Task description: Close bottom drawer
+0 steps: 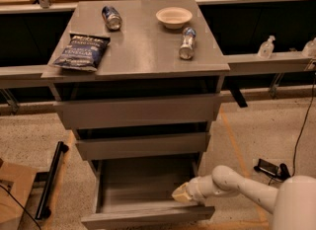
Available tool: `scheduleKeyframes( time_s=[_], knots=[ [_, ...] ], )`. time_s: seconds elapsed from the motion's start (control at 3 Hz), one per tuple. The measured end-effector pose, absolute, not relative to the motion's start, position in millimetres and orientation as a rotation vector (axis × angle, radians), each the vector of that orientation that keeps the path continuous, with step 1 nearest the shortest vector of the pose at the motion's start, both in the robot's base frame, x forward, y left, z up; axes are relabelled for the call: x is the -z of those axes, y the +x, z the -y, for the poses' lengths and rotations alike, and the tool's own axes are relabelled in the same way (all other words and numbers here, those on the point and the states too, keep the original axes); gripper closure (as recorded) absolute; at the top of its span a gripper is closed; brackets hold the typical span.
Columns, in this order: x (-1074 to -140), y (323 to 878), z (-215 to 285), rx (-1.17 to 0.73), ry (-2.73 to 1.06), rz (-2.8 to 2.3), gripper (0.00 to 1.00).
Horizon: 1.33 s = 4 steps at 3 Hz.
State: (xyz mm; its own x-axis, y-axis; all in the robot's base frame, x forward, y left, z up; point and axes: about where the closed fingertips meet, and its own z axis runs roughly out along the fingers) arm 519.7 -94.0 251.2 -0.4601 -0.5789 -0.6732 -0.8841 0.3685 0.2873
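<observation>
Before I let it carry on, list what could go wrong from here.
1. The gripper appears to sit over the tray of the open bottom drawer, behind its front near the right corner. If the drawer goes in like this, the gripper could be pinched under the middle drawer.
2. The bottle and the can lie on their sides on the cabinet top. A hard shove might set them rolling.

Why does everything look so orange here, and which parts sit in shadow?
Camera view: warm, dim light tints the whole scene; the cabinet top is brightest; dark shadow fills the gaps above the upper drawer fronts; the tray of the open bottom drawer is dim, while the pale gripper near its front edge stands out.
</observation>
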Motion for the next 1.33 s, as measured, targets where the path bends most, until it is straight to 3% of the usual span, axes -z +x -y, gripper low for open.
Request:
scheduleKeyframes(
  time_s=[0.67,1.33],
  knots=[
    [-268.1,518.3,85.6,-0.781,-1.416,-2.235,1.0],
    [-234.1,469.0,140.0,-0.838,-1.264,-2.494,1.0]
  ],
)
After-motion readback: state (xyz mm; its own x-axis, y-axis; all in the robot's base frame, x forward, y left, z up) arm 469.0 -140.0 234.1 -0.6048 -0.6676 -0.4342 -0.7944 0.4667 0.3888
